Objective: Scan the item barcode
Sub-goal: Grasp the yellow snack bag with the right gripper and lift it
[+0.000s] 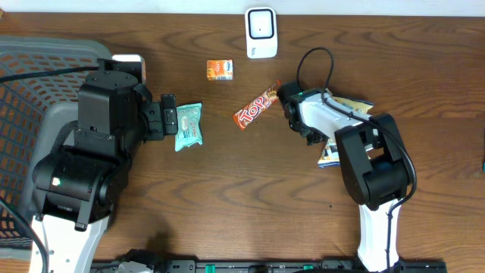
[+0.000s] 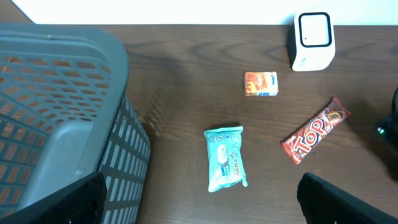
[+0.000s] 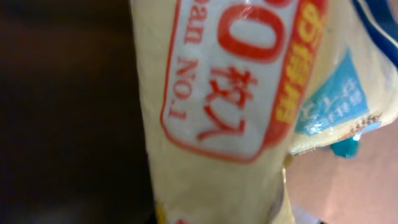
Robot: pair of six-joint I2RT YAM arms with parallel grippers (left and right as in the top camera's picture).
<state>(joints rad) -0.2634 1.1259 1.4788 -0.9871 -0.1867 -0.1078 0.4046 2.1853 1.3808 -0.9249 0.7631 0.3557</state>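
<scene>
While the left gripper stands wide high above the table, the right gripper is closed.

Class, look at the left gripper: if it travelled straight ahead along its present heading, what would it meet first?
Most likely the teal wipes packet, which lies flat directly ahead of the left gripper, in line with its open jaws. Height is hard to judge, so it might pass above.

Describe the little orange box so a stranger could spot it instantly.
Find the white scanner standing at the far edge of the table, in the middle. Just left of it, slightly nearer, lies the orange box. It is small and blocky, unlike the long red Top bar and the flat teal packet nearby.
</scene>
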